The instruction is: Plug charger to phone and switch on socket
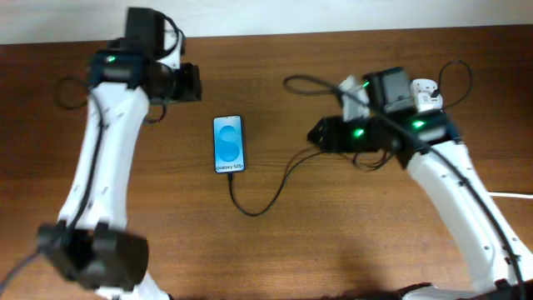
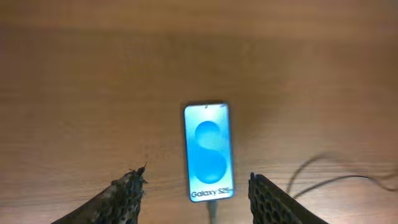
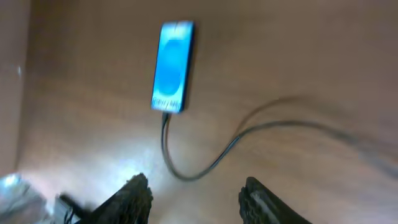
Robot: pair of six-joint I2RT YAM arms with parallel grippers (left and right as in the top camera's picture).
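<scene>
The phone (image 1: pixel 228 143) lies flat on the wooden table with its blue screen lit. It also shows in the left wrist view (image 2: pixel 208 152) and the right wrist view (image 3: pixel 172 67). The thin black charger cable (image 1: pixel 265 204) meets the phone's bottom edge, loops and runs right under the right arm; it also shows in the right wrist view (image 3: pixel 205 165). The white socket (image 1: pixel 426 93) shows only partly behind the right arm. My left gripper (image 2: pixel 196 175) is open and empty above the phone. My right gripper (image 3: pixel 194 182) is open and empty above the cable loop.
The table's far edge meets a pale wall (image 1: pixel 333 12) at the back. A thick white cord (image 1: pixel 510 196) lies at the right edge. Black arm cables (image 1: pixel 71 87) hang at the far left.
</scene>
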